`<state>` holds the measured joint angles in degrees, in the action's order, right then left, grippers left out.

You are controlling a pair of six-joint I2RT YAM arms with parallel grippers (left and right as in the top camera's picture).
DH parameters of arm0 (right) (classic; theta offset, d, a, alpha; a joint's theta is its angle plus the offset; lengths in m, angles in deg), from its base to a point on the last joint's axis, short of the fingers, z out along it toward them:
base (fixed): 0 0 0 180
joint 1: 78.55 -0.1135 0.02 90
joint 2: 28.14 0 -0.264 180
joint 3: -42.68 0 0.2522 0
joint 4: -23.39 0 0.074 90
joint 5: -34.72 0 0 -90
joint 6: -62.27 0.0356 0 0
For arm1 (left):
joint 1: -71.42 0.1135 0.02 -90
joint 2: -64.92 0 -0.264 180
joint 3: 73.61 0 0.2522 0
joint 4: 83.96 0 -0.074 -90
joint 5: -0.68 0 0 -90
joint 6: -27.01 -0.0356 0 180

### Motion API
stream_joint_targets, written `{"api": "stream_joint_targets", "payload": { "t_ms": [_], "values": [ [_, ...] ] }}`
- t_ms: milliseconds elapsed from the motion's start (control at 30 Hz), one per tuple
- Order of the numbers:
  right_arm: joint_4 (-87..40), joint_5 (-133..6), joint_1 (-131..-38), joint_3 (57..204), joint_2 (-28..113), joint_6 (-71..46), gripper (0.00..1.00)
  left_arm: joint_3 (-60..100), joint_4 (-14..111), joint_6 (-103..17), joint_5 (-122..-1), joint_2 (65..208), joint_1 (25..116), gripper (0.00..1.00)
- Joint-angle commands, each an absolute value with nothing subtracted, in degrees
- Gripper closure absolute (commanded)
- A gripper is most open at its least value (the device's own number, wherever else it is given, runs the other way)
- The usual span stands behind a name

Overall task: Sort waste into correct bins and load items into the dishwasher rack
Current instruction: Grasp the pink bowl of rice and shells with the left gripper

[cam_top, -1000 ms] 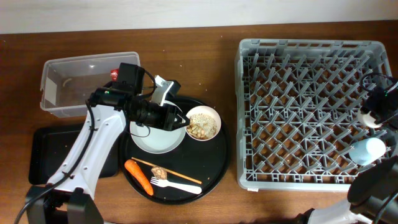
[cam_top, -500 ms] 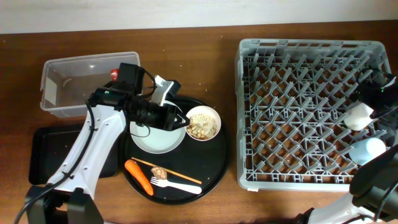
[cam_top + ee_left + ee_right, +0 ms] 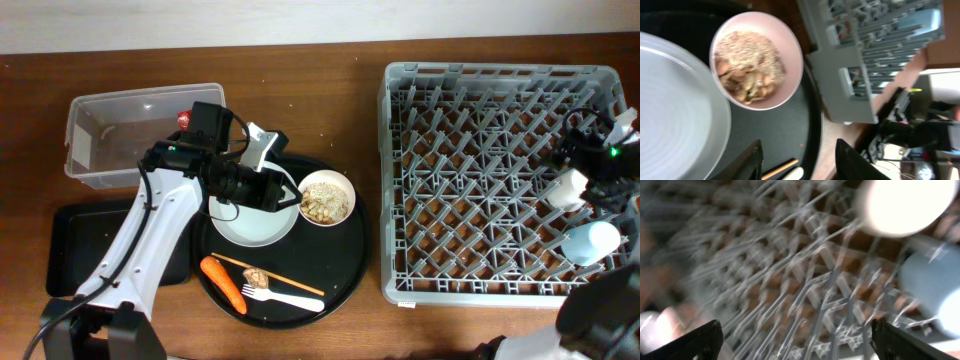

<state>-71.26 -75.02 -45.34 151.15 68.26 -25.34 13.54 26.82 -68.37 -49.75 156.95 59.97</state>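
Bowl (image 3: 349, 190) of crumbs (image 3: 324, 200) sits at the round black tray's (image 3: 347, 265) upper right edge, plate (image 3: 250, 222) just beside it; pale cup (image 3: 570, 188) and blue cup (image 3: 590, 241) lie at the rack's (image 3: 480, 72) right edge.
Left wrist: left claw (image 3: 800, 160) part open, empty, over tray beside bowl.
Right wrist, blurred: right claw (image 3: 800, 340) wide, empty, above rack.

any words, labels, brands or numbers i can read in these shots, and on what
None readable: no text shows on the rack, tub, plate or fork.
Right wrist view: too blurred to tell.
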Motion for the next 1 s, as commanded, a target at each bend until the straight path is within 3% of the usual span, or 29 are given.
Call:
{"api": "stream_joint_targets", "payload": {
  "t_ms": [0, 167, 367, 500, 967],
  "values": [
    [-75.58, -85.41, -48.4, 152.36, 60.3, -34.87, 0.02, 13.91, 26.73, -69.29, -57.2, 156.29, 60.06, 0.52],
    [-77.66, -83.72, -59.22, 152.36, 55.89, -35.89, 0.02, 13.91, 26.58, -64.88, -67.69, 156.29, 60.06, 0.52],
    [-79.48, -75.4, -71.4, 151.31, 55.87, -33.12, 0.02, 13.91, 26.6, -63.59, -68.18, 156.29, 59.51, 0.53],
    [-80.35, -64.99, -71.81, 151.26, 55.84, -26.06, 0.02, 13.91, 29.53, -62.8, -69.44, 156.29, 54.51, 0.53],
    [-82.36, -64.9, -71.37, 151.26, 55.84, -25.91, 0.02, 13.91, 43.36, -59.92, -79.28, 166.19, 34.69, 0.53]
  ]
}}
